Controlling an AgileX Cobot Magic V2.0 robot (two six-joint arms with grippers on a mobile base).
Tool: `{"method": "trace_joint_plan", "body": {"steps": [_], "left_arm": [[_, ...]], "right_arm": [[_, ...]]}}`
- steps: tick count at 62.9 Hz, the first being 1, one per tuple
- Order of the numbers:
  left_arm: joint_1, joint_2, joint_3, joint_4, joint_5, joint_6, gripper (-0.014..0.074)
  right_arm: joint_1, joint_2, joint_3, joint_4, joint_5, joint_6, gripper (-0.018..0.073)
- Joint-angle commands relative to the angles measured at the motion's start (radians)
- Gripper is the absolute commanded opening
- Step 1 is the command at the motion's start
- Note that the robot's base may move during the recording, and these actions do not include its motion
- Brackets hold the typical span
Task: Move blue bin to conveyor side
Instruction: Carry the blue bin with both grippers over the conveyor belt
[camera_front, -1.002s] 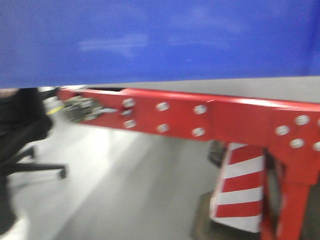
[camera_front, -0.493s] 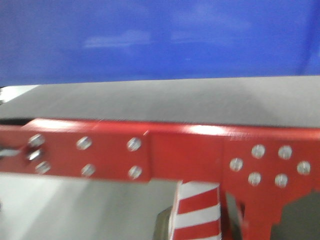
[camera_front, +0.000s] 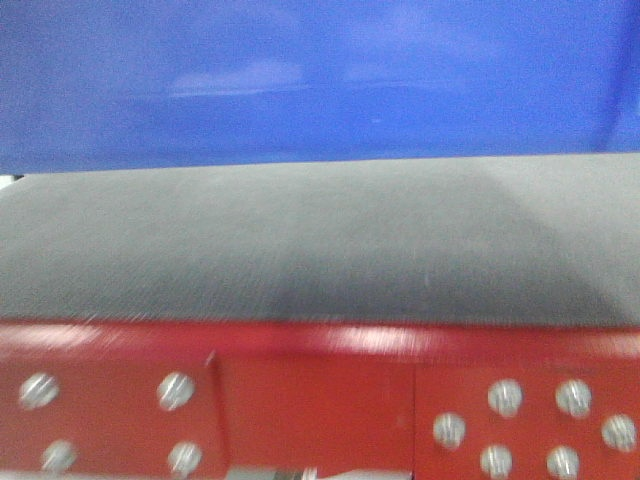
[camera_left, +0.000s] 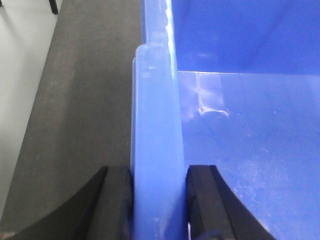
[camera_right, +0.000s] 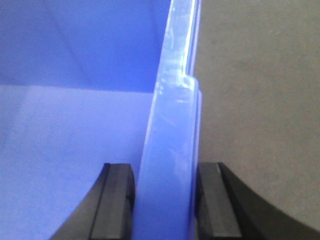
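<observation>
Surface: conveyor side (camera_front: 320, 240), with the blue bin (camera_front: 320, 80) above it.
Left gripper (camera_left: 157, 200): I see it pinching the bin wall.
Right gripper (camera_right: 165, 200): pinching the opposite wall.

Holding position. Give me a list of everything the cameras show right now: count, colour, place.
blue bin: one, glossy blue, top of the front view.
conveyor belt: one, dark grey, middle of the front view, beside the bin's walls in both wrist views.
red frame: one, red, along the belt's near edge.
screws: ten visible, silver, on the red frame.
floor: pale grey, left edge of the left wrist view.
left gripper: one, black jaws shut on a bin wall.
right gripper: one, black jaws shut on a bin wall.
</observation>
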Motion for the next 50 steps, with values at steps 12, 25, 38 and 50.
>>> {"method": "trace_joint_plan", "body": {"steps": [12,25,38,50], "left_arm": [[-0.006,-0.017,-0.015,0.017,-0.094,0.001,-0.0018],[-0.006,-0.017,-0.015,0.017,-0.094,0.001,-0.0018],[-0.006,-0.017,-0.015,0.017,-0.094,0.001,-0.0018],[-0.006,-0.017,-0.015,0.017,-0.094,0.001,-0.0018]], "right_arm": [[0.000,-0.026,-0.017,-0.007,-0.098,-0.028,-0.0081],[0.000,-0.026,-0.017,-0.007,-0.098,-0.028,-0.0081],[0.000,-0.026,-0.017,-0.007,-0.098,-0.028,-0.0081],[0.000,-0.026,-0.017,-0.007,-0.098,-0.028,-0.0081]]}}
